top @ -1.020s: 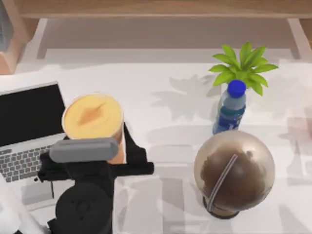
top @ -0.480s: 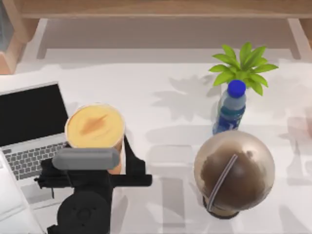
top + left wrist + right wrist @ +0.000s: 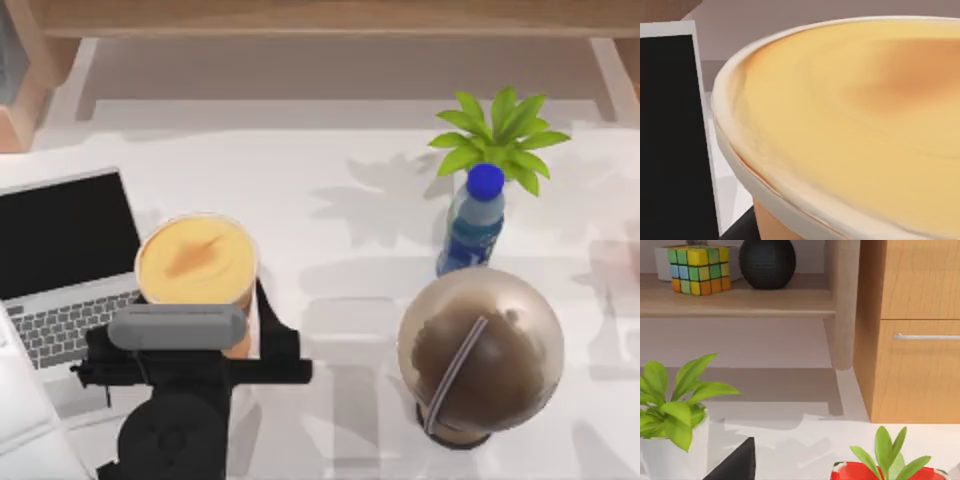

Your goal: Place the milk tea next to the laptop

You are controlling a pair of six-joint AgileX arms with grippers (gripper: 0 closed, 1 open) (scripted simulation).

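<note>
One arm at work, the left. Left gripper (image 3: 215, 335) at the table's left side, near the front edge, clenched on the milk tea (image 3: 197, 263) (a dark finger (image 3: 272, 325) shows against the cup's right side, below the rim). Cup upright, yellow-orange sealed top facing the overhead camera, standing just beside the laptop (image 3: 62, 262) at its right edge, level with the keyboard; whether the two touch I cannot tell. Left wrist view: sealed top (image 3: 860, 125) close up, laptop's black screen (image 3: 670, 135) beside it.

Right half of the table (image 3: 340, 250): brown dome-lidded cup with a straw (image 3: 478, 350) near the front, blue-capped bottle (image 3: 472, 222) behind it, green plant (image 3: 500, 135) behind that.

Right wrist view: shelf with a coloured cube (image 3: 696, 269) and a dark round pot (image 3: 767, 262), wooden cabinet (image 3: 912, 330), potted plant (image 3: 672, 407).
</note>
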